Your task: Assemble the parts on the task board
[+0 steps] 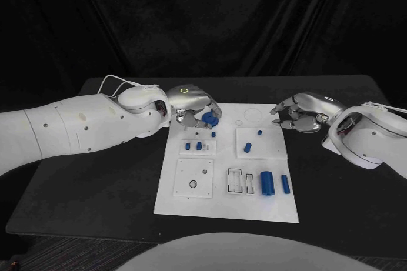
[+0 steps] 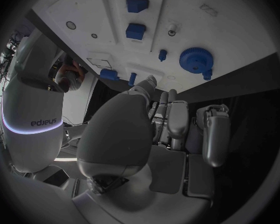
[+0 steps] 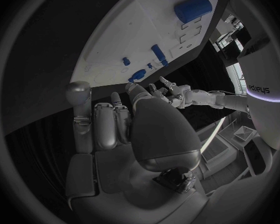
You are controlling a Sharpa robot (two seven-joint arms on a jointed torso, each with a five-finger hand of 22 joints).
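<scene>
The white task board [image 1: 222, 206] lies in the middle of the black table. A blue gear-like part [image 1: 209, 118] sits at its far left corner, just beside the fingers of my left hand [image 1: 192, 105]. In the left wrist view the gear [image 2: 195, 59] lies on the board a little beyond that hand's fingertips [image 2: 172, 95], which hold nothing. My right hand [image 1: 300, 113] hovers at the board's far right edge, empty, its fingers [image 3: 78, 97] apart. Small blue pegs [image 1: 193, 146] stand in the left block, and another peg [image 1: 247, 146] lies further right.
A large blue cylinder [image 1: 266, 183] and a thinner one [image 1: 285, 184] lie at the board's near right, beside slotted recesses [image 1: 239, 181]. A square plate with holes [image 1: 194, 178] is at the near left. Black table [image 1: 93, 188] surrounds the board.
</scene>
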